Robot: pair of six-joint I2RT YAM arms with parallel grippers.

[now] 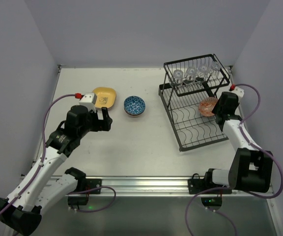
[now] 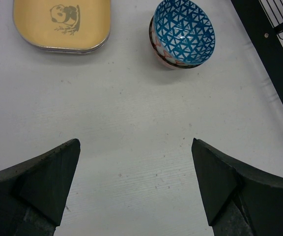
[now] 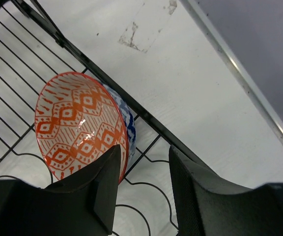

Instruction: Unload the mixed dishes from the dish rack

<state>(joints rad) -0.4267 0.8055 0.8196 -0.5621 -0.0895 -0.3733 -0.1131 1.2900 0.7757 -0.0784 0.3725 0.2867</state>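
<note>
**Right wrist view: orange bowl at my fingertips, tilted in the rack**

My right gripper (image 3: 144, 196) has its jaws parted and holds nothing; bare wire shows in the gap. The orange-patterned bowl (image 3: 80, 125) leans on edge in the lower tray of the dish rack (image 1: 195, 129), near the middle of its right side, with its rim just beside my left-hand finger. I cannot tell whether they touch. Its outer wall is blue-patterned.

I judge this bowl to be glazed ceramic: stiff, fairly light, slick and liable to chip against the wires. The rim is the place to take it, one finger inside and one outside, squeezed firmly enough that the glaze does not slide.

My left gripper (image 2: 136, 187) hangs wide open over the table (image 2: 131, 113), empty, with the yellow panda plate (image 2: 60, 22) and a blue triangle-patterned bowl (image 2: 183, 32) ahead. Clear glasses (image 1: 195, 73) wait on the upper shelf.
</note>
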